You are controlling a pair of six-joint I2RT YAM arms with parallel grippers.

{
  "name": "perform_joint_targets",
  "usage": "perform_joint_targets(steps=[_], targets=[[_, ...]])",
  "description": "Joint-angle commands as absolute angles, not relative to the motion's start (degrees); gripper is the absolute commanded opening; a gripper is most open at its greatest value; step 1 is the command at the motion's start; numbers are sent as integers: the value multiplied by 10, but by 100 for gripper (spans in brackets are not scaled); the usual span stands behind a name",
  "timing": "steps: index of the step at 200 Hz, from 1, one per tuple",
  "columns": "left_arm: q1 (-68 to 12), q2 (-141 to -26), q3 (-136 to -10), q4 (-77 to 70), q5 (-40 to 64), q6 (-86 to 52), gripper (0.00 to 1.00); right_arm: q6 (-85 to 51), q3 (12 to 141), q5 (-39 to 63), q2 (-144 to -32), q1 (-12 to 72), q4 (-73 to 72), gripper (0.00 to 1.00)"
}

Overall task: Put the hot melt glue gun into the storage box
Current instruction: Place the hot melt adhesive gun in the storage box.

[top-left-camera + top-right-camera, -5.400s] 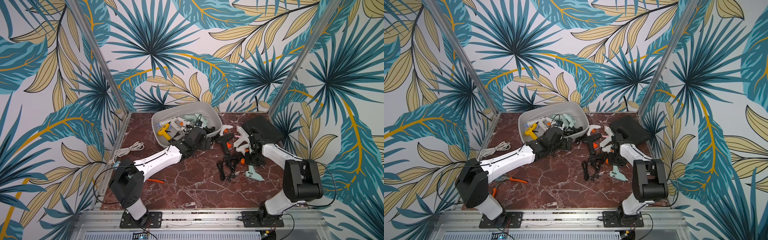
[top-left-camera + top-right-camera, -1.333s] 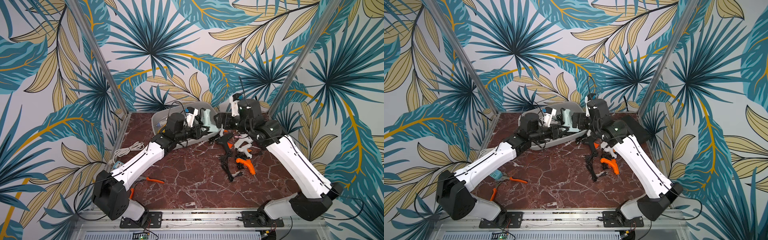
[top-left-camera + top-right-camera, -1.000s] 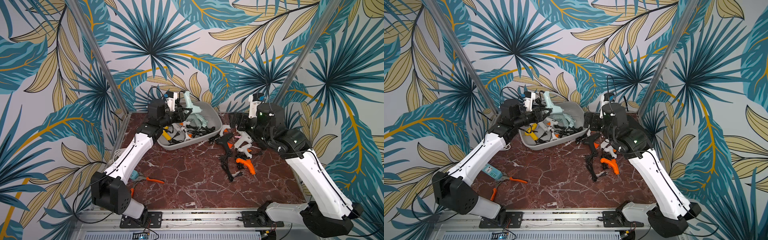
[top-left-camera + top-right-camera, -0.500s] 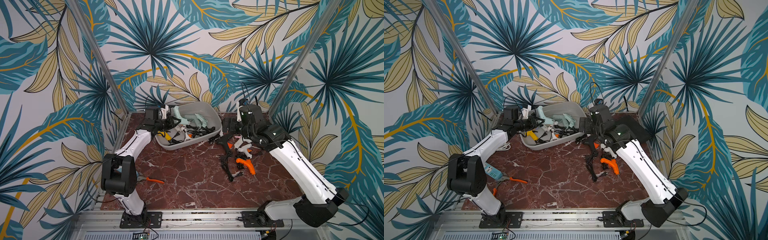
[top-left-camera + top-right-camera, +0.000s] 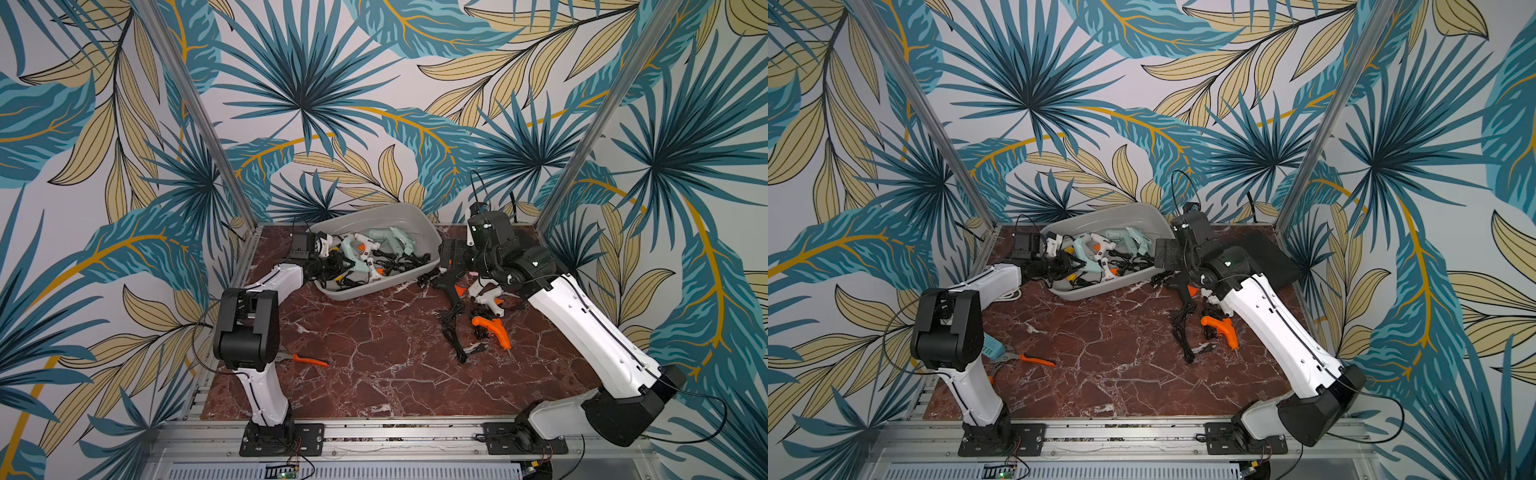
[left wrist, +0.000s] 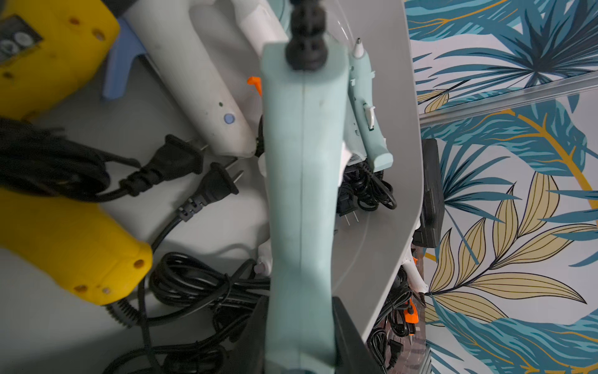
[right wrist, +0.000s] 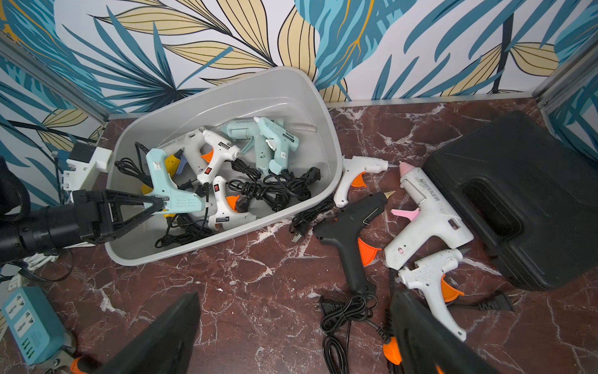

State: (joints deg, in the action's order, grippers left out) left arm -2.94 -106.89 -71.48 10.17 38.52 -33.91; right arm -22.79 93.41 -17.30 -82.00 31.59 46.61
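**Figure: placing a glue gun in the storage box.**

The left gripper (image 7: 158,204) is clamped tight on a mint-green hot melt glue gun (image 7: 170,191). It grips the barrel end, so the handle and cord stub project ahead of the jaws. This side-on hold appears chosen so the arm can reach in over the low rim without coming down from above.

The held gun lies within the outline of the storage box (image 7: 226,94), at the box's left end, above a yellow gun (image 6: 74,252) and coiled black cords (image 6: 194,285). I cannot tell whether it rests on them or hangs just clear. The box stands skewed at the back edge of the worktop (image 5: 374,374), left of the middle, and holds several other guns.

The right gripper (image 7: 296,294) is spread wide and holds nothing. It is poised high above the worktop, near the box and the loose guns, probably ready for the next pick.

5 more guns lie toward the back right corner:
- a small white one (image 7: 356,175) just beside the box wall
- a black one (image 7: 349,226)
- a large white one with a pink trigger (image 7: 427,213)
- another small white one (image 7: 430,278)
- an orange one (image 5: 492,328)

Their cords tangle together, and one plug (image 7: 297,231) lies against the box. Lifting one gun may therefore drag its neighbours. A black hard case (image 7: 517,194) hems this group in on the right. Orange-handled pliers (image 5: 309,359) and a power strip (image 7: 29,323) lie by the left edge, out of the way.
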Motion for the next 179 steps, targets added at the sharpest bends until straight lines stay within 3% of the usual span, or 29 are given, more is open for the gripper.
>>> perform_joint_targets(steps=[1,38,90,179], targets=[[-24,-1085,-718,127,379,-323,5,-235,923,-175,-830,315,476,96],[-23,-1100,-725,154,349,-306,22,-235,921,-177,-844,315,482,96],[-23,-1091,-730,193,303,-295,59,-243,914,-186,-861,309,495,96],[-23,-990,-718,264,125,-300,83,-303,827,-177,-846,257,499,96]])
